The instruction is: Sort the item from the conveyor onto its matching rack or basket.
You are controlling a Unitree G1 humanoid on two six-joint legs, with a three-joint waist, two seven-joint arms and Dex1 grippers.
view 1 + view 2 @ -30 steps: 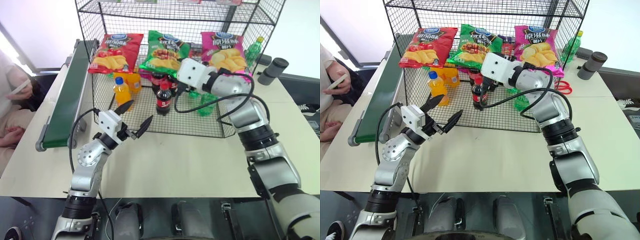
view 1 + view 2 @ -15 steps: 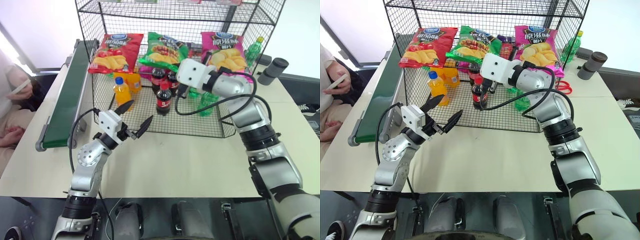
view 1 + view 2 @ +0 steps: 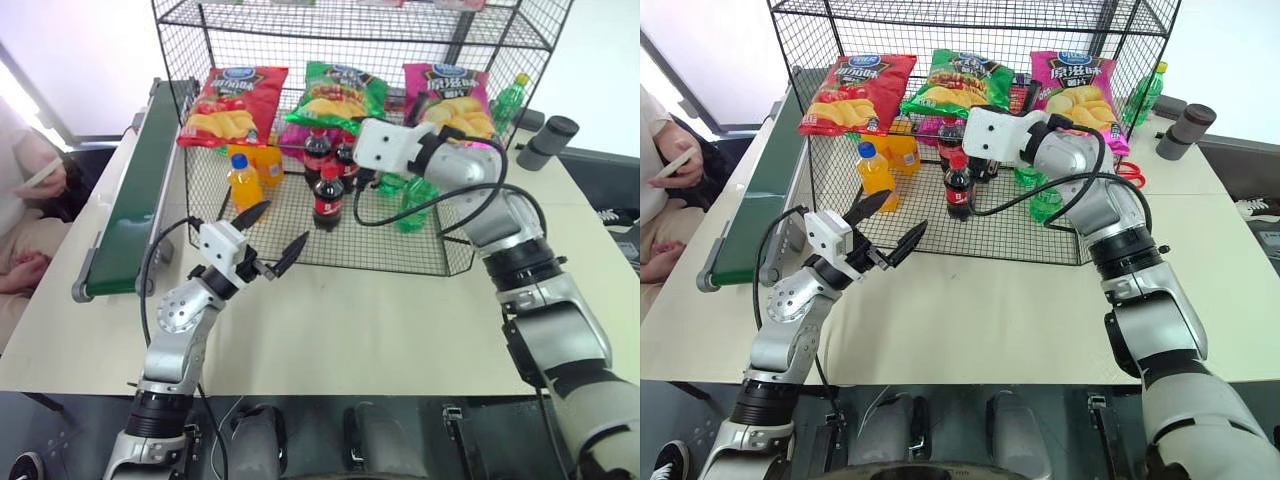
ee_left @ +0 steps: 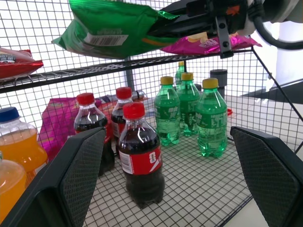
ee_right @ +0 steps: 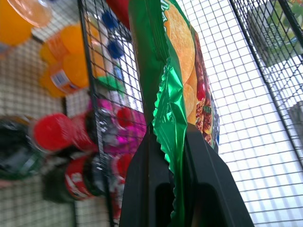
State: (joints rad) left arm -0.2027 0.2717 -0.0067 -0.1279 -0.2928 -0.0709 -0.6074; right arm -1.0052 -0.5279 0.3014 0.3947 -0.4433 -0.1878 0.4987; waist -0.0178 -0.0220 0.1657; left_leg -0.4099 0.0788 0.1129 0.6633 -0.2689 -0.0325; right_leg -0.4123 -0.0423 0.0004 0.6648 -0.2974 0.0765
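Right gripper (image 5: 173, 189): fingers pinched tight on the crimped bottom seam of the green crisp bag (image 3: 340, 97). Bag runs away from the fingertips, long axis roughly in line with the gripper, reaching over the middle shelf of the black wire rack (image 3: 190, 20), between the red crisp bag (image 3: 228, 103) and the pink crisp bag (image 3: 447, 95). Its lower edge looks lifted off the shelf wire; cola bottles (image 3: 327, 196) stand below. Left gripper (image 3: 268, 235): fingers spread wide, empty, in front of the rack, well short of the bag. Conveyor (image 3: 135, 190) bare. Judgement: the right arm alone can finish the placement.
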